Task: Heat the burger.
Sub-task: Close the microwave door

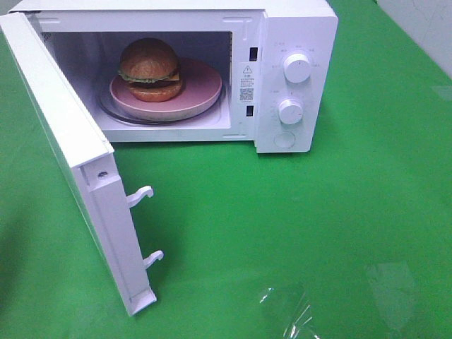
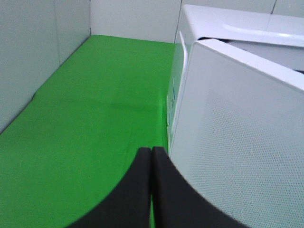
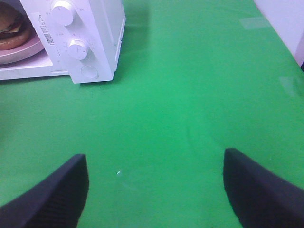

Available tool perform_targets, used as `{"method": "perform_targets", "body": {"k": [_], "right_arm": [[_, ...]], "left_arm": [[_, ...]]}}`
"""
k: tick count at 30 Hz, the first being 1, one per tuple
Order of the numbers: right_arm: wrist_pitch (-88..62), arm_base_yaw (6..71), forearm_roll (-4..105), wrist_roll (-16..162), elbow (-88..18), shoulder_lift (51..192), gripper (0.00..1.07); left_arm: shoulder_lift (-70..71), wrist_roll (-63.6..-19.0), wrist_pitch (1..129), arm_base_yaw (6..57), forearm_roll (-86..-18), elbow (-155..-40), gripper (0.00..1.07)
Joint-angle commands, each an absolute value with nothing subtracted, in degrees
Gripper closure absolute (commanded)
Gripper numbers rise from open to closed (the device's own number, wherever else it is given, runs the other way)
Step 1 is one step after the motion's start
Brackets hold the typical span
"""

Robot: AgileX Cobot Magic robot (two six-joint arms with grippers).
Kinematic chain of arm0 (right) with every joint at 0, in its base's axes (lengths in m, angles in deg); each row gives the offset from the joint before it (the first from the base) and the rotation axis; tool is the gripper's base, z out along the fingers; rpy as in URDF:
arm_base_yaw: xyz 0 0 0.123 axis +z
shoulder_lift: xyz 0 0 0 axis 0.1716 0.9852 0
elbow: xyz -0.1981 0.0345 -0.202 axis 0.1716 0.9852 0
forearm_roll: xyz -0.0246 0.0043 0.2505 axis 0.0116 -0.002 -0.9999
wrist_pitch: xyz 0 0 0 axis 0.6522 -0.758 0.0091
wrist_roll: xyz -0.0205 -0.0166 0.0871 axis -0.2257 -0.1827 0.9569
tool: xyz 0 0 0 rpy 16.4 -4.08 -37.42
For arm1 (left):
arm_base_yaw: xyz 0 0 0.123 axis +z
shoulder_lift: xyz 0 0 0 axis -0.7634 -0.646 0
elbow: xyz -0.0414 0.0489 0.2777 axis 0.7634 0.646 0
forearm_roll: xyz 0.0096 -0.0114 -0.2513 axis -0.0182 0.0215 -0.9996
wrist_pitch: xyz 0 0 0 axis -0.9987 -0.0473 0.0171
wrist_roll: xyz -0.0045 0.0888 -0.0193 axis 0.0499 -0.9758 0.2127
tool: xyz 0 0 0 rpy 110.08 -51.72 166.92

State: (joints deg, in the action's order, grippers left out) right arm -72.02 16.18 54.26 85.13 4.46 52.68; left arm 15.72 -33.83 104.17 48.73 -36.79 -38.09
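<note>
burger point(image 1: 149, 67): inside microwave point(image 1: 296, 35), on pink plate point(image 1: 203, 88), toward plate's 9 o'clock | door point(image 1: 63, 141): open, swung out toward 7 o'clock | knobs point(image 1: 295, 67): 3 o'clock of cavity | left claw point(image 2: 151, 152): pressed together, empty, just beside door's outer face | right claw point(image 3: 154, 154): spread, empty, over green tabletop point(image 3: 190, 95)

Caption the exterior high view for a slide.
Burger on a pink plate inside the white microwave, door swung wide open, on green table.
</note>
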Motion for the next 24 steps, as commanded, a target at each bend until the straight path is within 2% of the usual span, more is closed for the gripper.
{"method": "perform_targets", "body": {"k": [1, 3, 4, 5, 12, 20, 24], "right_arm": [[-71.4, 16.0, 54.3, 85.0, 4.6, 51.2, 0.31], [-71.4, 16.0, 54.3, 85.0, 4.6, 51.2, 0.31], [-71.4, 16.0, 54.3, 85.0, 4.6, 51.2, 0.31], [-71.4, 16.0, 54.3, 85.0, 4.6, 51.2, 0.31], [-71.4, 16.0, 54.3, 85.0, 4.6, 51.2, 0.32], [-71.4, 16.0, 54.3, 85.0, 4.6, 51.2, 0.32], [-71.4, 16.0, 54.3, 85.0, 4.6, 51.2, 0.32]], "left_arm": [[12.2, -30.5, 108.8, 48.6, -30.7, -38.0, 1.07], [5.9, -26.2, 115.4, 48.6, -24.4, -38.0, 1.07], [5.9, -26.2, 115.4, 48.6, -24.4, -38.0, 1.07], [3.3, -24.2, 119.4, 48.6, -23.2, -38.0, 1.07], [-5.9, -20.9, 129.6, 48.6, -19.8, -38.3, 1.07], [-11.4, -20.8, 133.5, 48.0, -19.3, -38.4, 1.07], [-13.0, -21.8, 134.7, 44.7, -20.2, -39.0, 1.07]]}}
